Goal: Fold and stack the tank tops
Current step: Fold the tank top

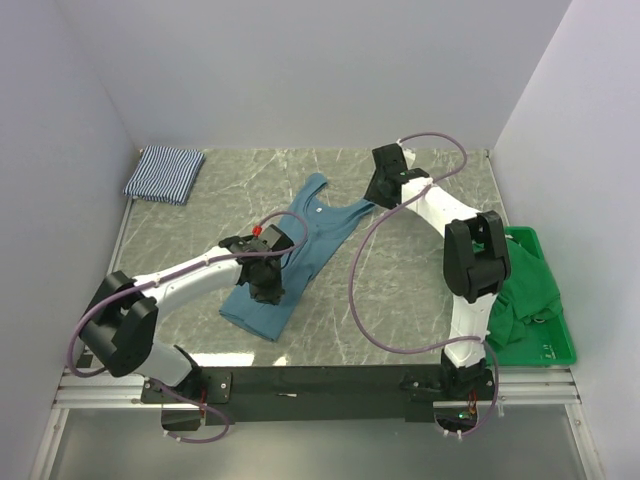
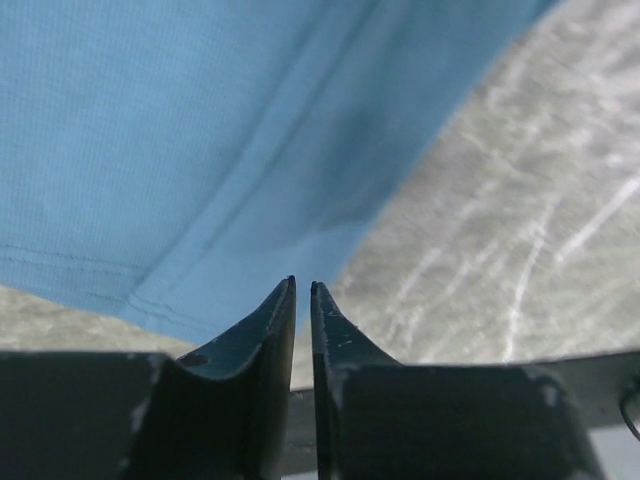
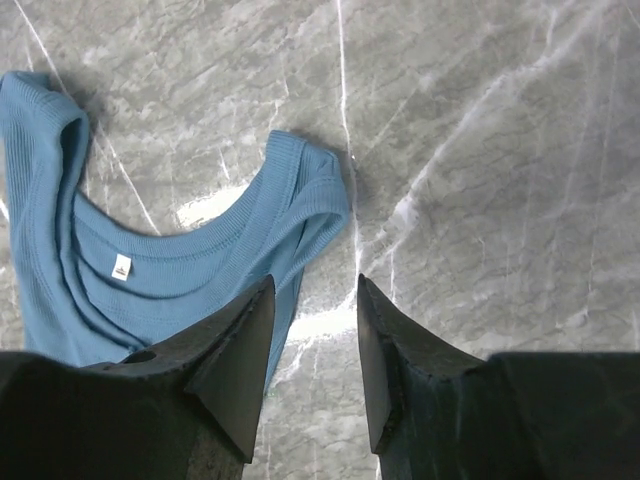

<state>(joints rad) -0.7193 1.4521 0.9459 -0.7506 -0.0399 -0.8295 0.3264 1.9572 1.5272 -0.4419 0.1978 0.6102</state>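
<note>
The plain teal-blue tank top (image 1: pixel 325 225) lies flat and lengthwise in the middle of the table, straps toward the back. The navy-and-white striped tank top (image 1: pixel 165 172) lies folded at the back left corner. My left gripper (image 1: pixel 268 290) hovers over the teal top's lower half. In the left wrist view the left gripper (image 2: pixel 302 286) is shut and empty, at the hem corner of the cloth (image 2: pixel 200 130). My right gripper (image 1: pixel 375 195) is open just right of the top's right strap. The right wrist view shows the gripper (image 3: pixel 313 285) below the strap (image 3: pixel 310 190), holding nothing.
A green plastic crate (image 1: pixel 560 345) with crumpled green cloth (image 1: pixel 520 290) in it stands at the right edge, beside the right arm. White walls close the table at back and sides. Purple cables loop over the table near both arms.
</note>
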